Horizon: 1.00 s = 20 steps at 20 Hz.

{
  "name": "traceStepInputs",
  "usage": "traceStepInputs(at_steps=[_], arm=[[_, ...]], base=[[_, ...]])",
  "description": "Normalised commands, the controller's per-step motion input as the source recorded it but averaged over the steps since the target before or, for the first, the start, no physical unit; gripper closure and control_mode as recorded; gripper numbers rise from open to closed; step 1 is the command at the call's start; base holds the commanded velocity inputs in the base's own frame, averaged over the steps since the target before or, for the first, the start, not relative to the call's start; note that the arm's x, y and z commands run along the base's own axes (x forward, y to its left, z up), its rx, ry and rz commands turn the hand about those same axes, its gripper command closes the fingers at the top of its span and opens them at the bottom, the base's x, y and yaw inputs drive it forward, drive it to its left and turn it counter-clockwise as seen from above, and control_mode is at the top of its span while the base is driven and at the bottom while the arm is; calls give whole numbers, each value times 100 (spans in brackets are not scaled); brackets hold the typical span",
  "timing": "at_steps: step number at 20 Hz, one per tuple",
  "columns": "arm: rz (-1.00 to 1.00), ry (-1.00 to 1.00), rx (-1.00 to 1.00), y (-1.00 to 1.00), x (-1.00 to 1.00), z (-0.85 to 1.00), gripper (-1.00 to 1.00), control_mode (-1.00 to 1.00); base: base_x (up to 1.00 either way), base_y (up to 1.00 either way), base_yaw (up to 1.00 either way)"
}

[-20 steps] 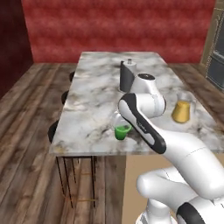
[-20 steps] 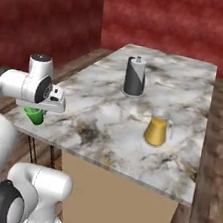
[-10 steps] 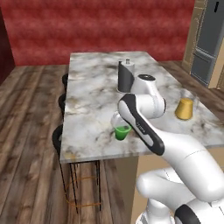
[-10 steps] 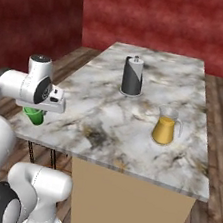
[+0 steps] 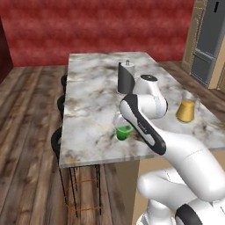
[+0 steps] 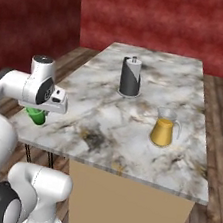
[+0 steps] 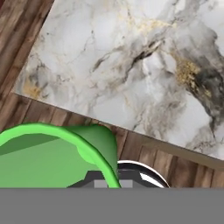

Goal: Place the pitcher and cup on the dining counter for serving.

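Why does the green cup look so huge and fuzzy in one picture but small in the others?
Hand view: the cup sits right against the lens, so it looms large, soft-edged and cropped. Left base view: seen from farther off, the cup looks small, partly behind the arm. Right base view: lighting is flat and even, without glare on the dining counter.

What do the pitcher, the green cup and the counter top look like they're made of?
The pitcher looks like clear glass: see-through walls, orange-yellow liquid showing in the lower part. The cup looks like plastic, though that's a guess: opaque, uniformly bright green, matte. The dining counter top looks like polished marble: white-grey with brown and dark veining.
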Motion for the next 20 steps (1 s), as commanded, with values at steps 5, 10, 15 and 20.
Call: traceStepInputs(at_steps=[5,10,15,20], arm=[[-16,9,5,0,52,3,100,-100],[-31,12,14,0,37,7,100,-100],[-45,11,15,0,29,1,100,-100],[-49,0,1,0,32,-1,100,-100]], base=[[0,0,0],[0,0,0],[0,0,0],[0,0,0]])
